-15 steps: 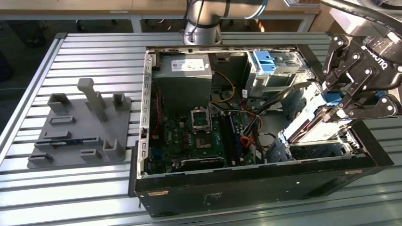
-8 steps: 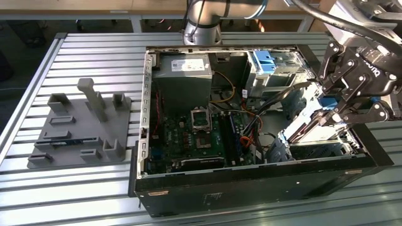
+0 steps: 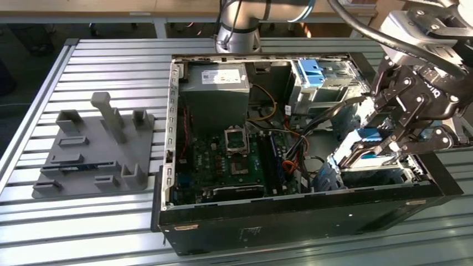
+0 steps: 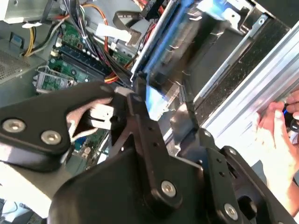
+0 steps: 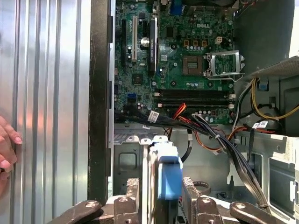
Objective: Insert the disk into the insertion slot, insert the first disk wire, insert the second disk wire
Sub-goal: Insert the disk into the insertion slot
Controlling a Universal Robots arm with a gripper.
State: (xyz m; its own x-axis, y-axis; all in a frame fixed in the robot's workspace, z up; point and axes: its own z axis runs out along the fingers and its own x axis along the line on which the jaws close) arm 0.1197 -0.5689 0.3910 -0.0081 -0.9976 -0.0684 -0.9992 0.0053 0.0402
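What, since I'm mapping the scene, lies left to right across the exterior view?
From the left: grey stand → power supply → gripper holding the disk.

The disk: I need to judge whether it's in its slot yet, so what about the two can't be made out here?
1. Exterior view: the insertion slot sits largely behind the claw and the disk, so depth is hidden.
2. Second wrist view: the claw's black links cover the disk's near end.
3. First wrist view: the picture's edge and the claw's fingers cut off the disk's near end.
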